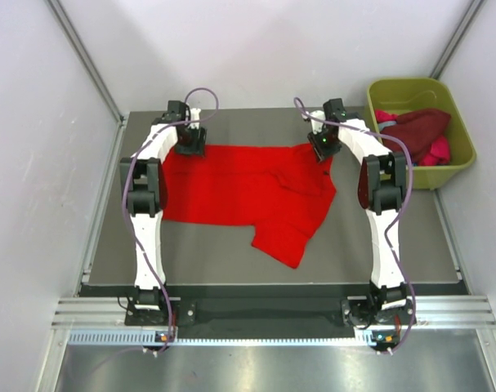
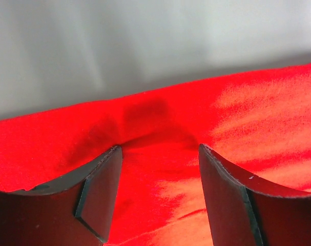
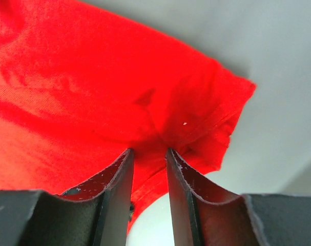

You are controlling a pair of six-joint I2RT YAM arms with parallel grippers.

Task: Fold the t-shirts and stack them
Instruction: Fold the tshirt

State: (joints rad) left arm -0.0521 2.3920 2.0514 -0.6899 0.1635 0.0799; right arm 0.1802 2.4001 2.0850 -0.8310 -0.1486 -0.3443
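L gripper: jaws spread, tips down on far-L edge of red t-shirt, cloth between them, not pinched. R gripper: jaws nearly together, over shirt's far-R corner, not pinching it yet; creases run into the gap. Shirt lies mostly flat on table, near-R part rumpled. Maroon shirt & pink shirt sit in tub.

Risks: if R lifts alone w/ L unclamped, shirt skews & drags. R bite would sit close to hem, may slip. Rumple could get folded in.

Both arms reach fwd from near-edge bases, elbows raised, wrists pitched down at shirt's far edge.
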